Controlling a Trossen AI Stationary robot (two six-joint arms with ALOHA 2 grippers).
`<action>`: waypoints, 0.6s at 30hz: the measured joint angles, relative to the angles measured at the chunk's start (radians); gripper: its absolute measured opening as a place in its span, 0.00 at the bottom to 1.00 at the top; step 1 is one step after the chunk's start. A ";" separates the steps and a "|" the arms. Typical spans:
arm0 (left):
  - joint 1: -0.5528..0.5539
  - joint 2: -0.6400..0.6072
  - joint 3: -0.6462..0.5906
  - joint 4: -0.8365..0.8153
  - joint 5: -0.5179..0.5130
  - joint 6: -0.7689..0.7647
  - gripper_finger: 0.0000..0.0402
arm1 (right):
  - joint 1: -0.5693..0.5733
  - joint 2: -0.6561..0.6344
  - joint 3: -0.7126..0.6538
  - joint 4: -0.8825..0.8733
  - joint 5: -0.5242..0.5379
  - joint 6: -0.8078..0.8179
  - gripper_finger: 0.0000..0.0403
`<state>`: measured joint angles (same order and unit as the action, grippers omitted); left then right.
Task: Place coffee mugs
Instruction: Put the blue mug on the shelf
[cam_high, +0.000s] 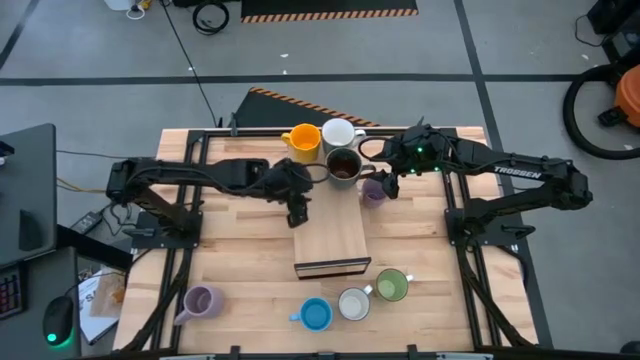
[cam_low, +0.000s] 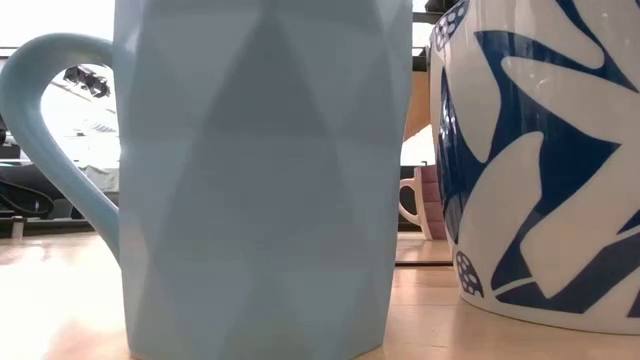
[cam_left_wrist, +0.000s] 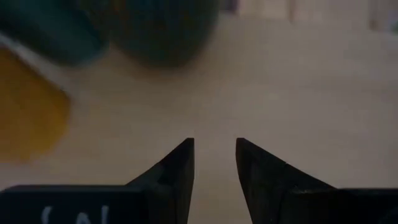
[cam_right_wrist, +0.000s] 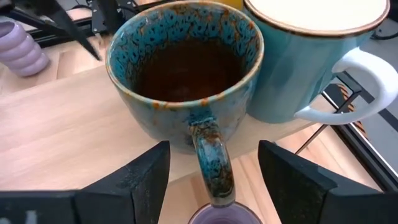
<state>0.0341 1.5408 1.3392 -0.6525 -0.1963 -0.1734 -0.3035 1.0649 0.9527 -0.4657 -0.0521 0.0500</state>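
— Item: right gripper (cam_right_wrist: 214, 174). State?

— Mine. Fingers apart, empty, straddling the handle of the speckled teal mug (cam_right_wrist: 186, 74) on the wooden board (cam_high: 330, 238)'s far end. Lavender mug (cam_high: 373, 191) right under me.

— Hazard?

— White mug (cam_right_wrist: 311, 59) touches at two o'clock; a crooked closing, I judge, nudges both.

— Left gripper (cam_left_wrist: 214, 165)?

— Apart, empty, over the board.

Even, bright overhead light falls across my table (cam_high: 240, 250), shadows soft. My left wrist view is badly blurred and dim. Window glare whitens the low view's upper left.
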 joint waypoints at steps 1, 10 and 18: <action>0.000 -0.007 0.000 -0.003 0.028 -0.018 0.31 | -0.001 0.000 0.000 0.003 0.000 -0.001 0.62; -0.033 -0.033 0.004 -0.155 0.292 -0.224 0.31 | -0.006 -0.002 0.024 0.031 0.000 -0.018 0.66; -0.138 -0.040 0.004 -0.344 0.536 -0.398 0.31 | -0.010 -0.005 0.129 0.021 0.015 -0.092 0.66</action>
<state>-0.1038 1.5009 1.3430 -0.9960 0.3401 -0.5714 -0.3138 1.0599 1.0821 -0.4452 -0.0375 -0.0420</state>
